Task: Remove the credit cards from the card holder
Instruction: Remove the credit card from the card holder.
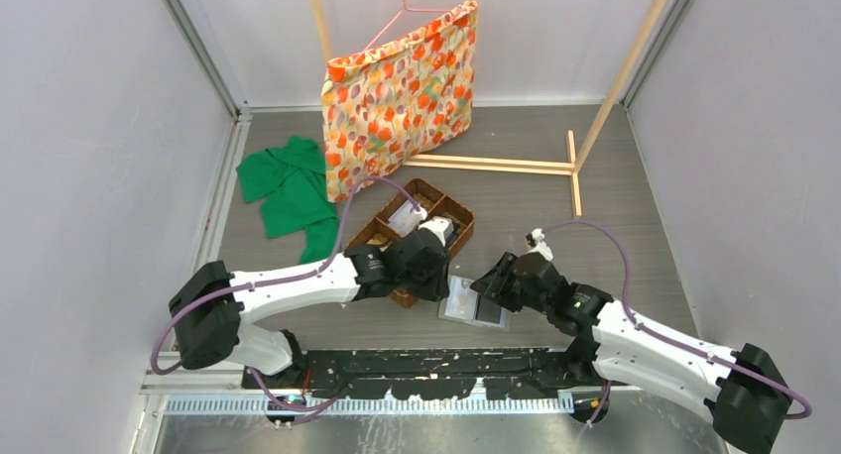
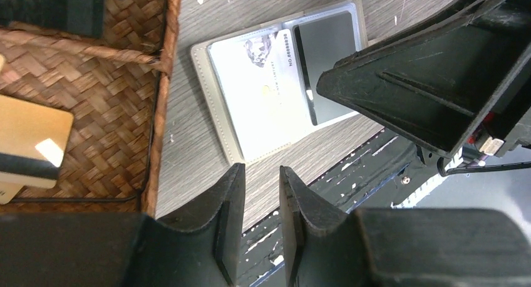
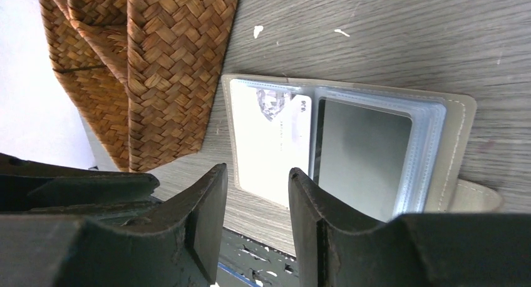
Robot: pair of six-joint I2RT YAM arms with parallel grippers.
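Some print on the credit card (image 3: 269,149) we cannot read; left fingers (image 2: 228,224) narrowly parted, right fingers (image 3: 206,218) wider, both empty.

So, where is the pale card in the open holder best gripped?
Probably its edge at the centre fold, where the pale card seems to leave its clear sleeve. It lies flat in the card holder, so come from above.
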